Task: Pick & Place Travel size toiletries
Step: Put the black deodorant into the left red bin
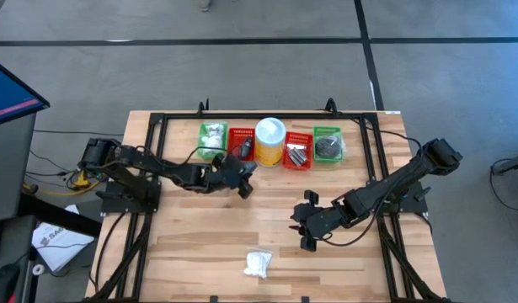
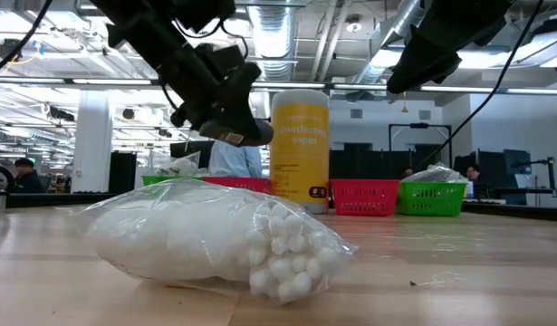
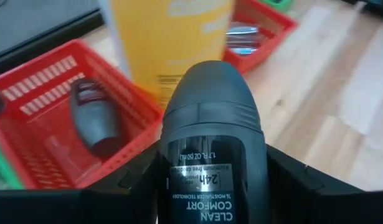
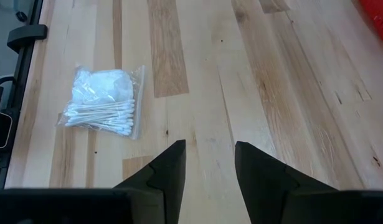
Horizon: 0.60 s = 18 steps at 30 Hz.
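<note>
My left gripper is shut on a small black roll-on bottle with a "CLEAN COMFORT" label, just in front of the left red basket and the yellow canister. A second black bottle lies in that basket. A clear bag of white cotton balls and swabs lies flat on the table near its front edge; it also shows in the right wrist view. My right gripper is open and empty above the bare table, to the right of and beyond the bag. My left gripper pinches the black bottle by the two sides of its body between its two fingers. The bottle lies along the fingers, its rounded end sticking out past them toward the baskets. It is lifted clear of the table.
A row stands at the table's far side: a green basket, the left red basket, the yellow canister with white lid, a red basket with silvery items and a green basket. A black frame borders the table.
</note>
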Available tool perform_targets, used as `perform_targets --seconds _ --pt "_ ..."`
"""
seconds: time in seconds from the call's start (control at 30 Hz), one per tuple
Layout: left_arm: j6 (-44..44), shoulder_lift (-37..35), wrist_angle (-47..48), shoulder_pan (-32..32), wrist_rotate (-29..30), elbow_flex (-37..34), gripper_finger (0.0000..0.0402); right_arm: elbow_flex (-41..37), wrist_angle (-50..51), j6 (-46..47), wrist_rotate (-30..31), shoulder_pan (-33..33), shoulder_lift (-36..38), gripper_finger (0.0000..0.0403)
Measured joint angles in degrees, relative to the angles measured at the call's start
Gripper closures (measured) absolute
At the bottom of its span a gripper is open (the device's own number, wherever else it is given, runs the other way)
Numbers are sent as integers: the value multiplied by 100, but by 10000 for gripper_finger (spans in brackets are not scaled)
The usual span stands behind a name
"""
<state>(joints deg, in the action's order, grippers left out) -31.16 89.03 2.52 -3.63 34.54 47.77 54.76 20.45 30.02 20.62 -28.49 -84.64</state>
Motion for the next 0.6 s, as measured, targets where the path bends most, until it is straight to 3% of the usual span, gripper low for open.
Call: perform_targets --seconds 0.6 --pt "-387 4 375 1070 -2 1 196 0 2 -46 1 7 -2 275"
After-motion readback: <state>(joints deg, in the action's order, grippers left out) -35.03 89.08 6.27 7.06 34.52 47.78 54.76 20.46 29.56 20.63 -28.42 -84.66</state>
